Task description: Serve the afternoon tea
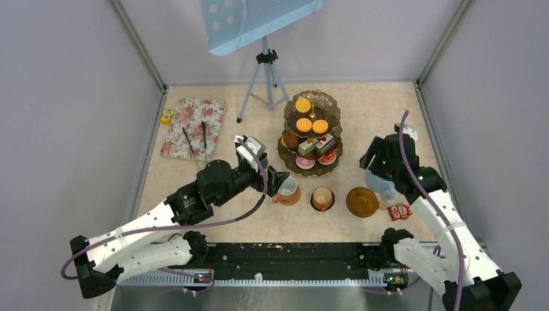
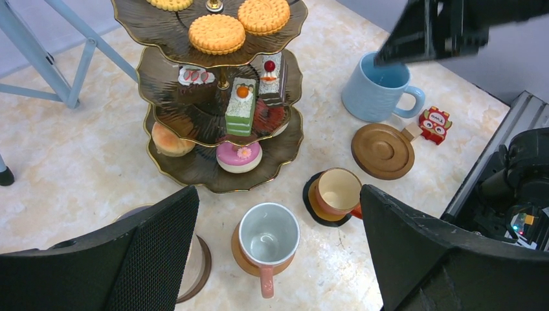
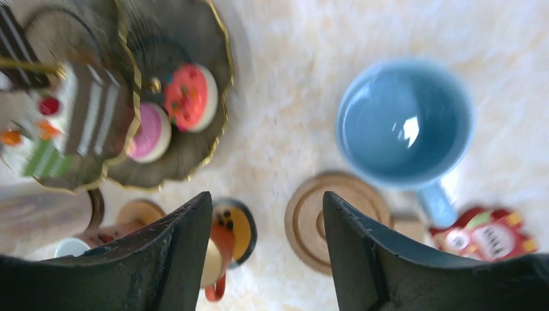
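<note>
Pretty clearly a robotics lab test cell, not a tearoom. The three-tier stand (image 1: 311, 133) is set on a marble-look tabletop (image 1: 362, 110) that's boxed in on three sides by plain grey-lilac wall panels (image 1: 71, 97), with a metal corner post (image 1: 139, 44) seen behind and left of it. A light-blue perforated board (image 1: 256, 19) is held up on a tripod (image 1: 264, 78) just behind the stand. In front of the stand, a black rail (image 1: 285, 256) is fixed along the table edge, with a cabled left arm (image 1: 129, 240) and right arm (image 1: 440, 217) mounted at its ends.
</note>
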`<state>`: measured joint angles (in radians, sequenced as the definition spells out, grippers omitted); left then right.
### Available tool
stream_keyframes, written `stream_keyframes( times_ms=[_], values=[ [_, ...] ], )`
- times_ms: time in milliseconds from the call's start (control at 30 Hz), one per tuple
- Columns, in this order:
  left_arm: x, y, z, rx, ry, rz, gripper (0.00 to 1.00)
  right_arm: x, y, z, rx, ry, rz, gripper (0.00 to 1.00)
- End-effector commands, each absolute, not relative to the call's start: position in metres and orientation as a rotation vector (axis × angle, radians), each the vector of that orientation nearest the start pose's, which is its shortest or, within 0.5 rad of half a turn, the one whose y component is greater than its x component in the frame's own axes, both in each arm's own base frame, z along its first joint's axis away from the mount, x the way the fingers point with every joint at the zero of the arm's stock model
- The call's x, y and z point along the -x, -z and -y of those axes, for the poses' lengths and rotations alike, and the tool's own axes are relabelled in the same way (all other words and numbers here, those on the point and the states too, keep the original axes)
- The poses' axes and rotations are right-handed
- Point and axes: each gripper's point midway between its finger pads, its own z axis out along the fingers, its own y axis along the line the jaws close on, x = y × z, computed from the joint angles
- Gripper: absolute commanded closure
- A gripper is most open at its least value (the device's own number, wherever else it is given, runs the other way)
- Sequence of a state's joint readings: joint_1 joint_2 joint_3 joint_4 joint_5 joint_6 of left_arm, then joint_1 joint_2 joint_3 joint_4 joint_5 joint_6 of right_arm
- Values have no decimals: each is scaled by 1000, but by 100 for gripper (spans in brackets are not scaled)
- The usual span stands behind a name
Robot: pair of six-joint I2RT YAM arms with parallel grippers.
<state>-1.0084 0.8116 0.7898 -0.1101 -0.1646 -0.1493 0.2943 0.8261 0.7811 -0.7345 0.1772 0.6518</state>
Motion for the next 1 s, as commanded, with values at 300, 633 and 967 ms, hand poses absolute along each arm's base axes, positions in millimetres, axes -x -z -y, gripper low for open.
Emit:
stream_keyframes(
  times_ms=[300, 633, 967],
  values=[
    [-195, -312, 249, -579, 685, -1561, 1, -294, -141, -14, -318, 130, -2444, 38],
    [-197, -308, 250, -597, 663, -1562, 1, -289, -90, -32, -295, 21, -2665, 56],
    [-196, -309, 251, -601, 673, -1559, 1, -286, -61, -21, -369, 124, -2690, 70]
  ],
)
